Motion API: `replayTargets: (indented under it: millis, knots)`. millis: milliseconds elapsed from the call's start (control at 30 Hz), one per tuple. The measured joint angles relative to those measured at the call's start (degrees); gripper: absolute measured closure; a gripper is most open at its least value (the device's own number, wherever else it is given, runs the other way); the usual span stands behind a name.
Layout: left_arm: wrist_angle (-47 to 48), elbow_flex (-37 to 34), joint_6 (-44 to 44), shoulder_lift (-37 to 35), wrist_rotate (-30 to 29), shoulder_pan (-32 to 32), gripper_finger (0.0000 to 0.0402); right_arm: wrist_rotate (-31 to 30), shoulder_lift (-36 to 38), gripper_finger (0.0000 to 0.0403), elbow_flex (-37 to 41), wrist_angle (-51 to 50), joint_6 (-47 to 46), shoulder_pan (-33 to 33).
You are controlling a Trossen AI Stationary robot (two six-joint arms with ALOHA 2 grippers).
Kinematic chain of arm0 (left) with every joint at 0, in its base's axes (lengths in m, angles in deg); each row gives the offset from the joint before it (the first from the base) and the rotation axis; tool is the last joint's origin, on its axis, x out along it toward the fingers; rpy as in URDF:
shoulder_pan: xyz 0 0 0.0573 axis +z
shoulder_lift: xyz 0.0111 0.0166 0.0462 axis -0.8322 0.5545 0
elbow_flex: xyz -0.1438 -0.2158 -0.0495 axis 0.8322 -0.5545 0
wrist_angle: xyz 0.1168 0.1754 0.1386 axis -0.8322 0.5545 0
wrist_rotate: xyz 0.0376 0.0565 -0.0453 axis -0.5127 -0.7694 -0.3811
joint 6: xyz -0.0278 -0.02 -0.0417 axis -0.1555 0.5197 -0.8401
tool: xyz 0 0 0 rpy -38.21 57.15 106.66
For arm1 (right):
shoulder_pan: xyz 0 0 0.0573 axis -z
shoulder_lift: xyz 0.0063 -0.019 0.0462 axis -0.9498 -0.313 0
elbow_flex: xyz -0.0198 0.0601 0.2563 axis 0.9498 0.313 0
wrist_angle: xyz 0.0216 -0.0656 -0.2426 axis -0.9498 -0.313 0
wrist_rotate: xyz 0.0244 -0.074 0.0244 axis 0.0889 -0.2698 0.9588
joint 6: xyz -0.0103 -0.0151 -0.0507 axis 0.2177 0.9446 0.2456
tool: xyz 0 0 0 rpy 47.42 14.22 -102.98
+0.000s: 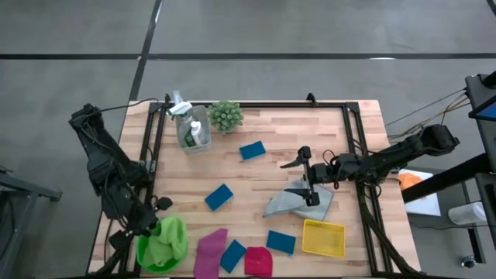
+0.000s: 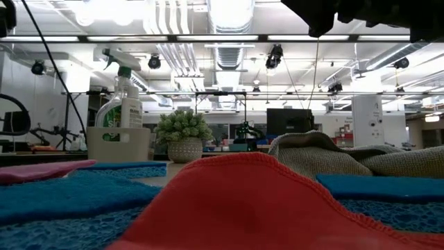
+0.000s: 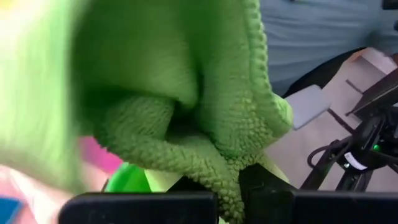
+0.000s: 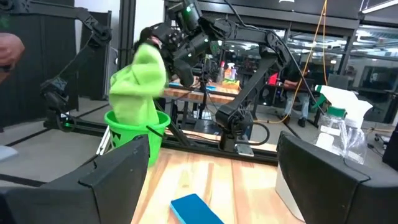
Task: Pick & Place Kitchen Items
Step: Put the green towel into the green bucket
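A: Start at the left. What's the left gripper doing?

B: Its fingers are clamped on the green cloth, which hangs bunched over the green bucket at the near left corner of the table. The cloth's lower end droops to the bucket's rim; whether anything already lies inside, I cannot tell.

A: And just right of the bucket?

B: Along the near edge, a pink cloth, then a blue sponge touching it, then a red cloth, then another blue sponge.

A: Any other containers?

B: A pale bin at the far left holds a clear spray bottle with a white trigger head, standing upright. Just beside it to the right sits a small spiky green plant in its pot.

A: The middle of the table?

B: Two more blue sponges, one toward the far side and one nearer, well apart from each other.

A: And the right arm?

B: The right gripper reaches in from the right with fingers spread wide, holding nothing. One fingertip sits over the grey cloth, which lies crumpled right of centre; whether it touches, I cannot tell.

A: Anything near that cloth?

B: A yellow tray lies just nearer than it, toward the near right, with nothing visible in it.
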Motion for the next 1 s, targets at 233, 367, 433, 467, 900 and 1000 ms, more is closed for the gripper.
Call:
replayTargets:
  millis: [233,367,433,467,900,1000]
  knots:
    - [3.72,-0.43,-8.63,3.08,-2.22,-2.80,0.0401,-0.21,-0.01,0.0058,-0.02,-0.28,-0.02,0.00]
    - [3.68,-1.10,-12.77,6.58,-1.94,-3.06,0.0401,-0.63,-0.01,0.0058,-0.02,-0.31,-0.02,0.00]
    - [4.47,-1.12,-15.15,8.79,-1.11,-3.12,0.0401,-0.66,-0.01,0.0058,-0.02,-0.33,-0.02,0.00]
    - [4.72,-1.14,-16.43,9.86,-0.43,-3.16,0.0401,-0.68,-0.01,0.0058,-0.02,-0.33,-0.02,0.00]
    - [5.00,-1.11,-22.86,21.07,4.15,-3.36,0.0401,-0.95,-0.01,0.0058,-0.04,-0.33,-0.24,-0.02]
    - [5.02,-1.11,-23.94,21.82,4.55,-3.37,0.0401,-1.03,-0.01,0.0058,-0.04,-0.33,-0.26,-0.02]
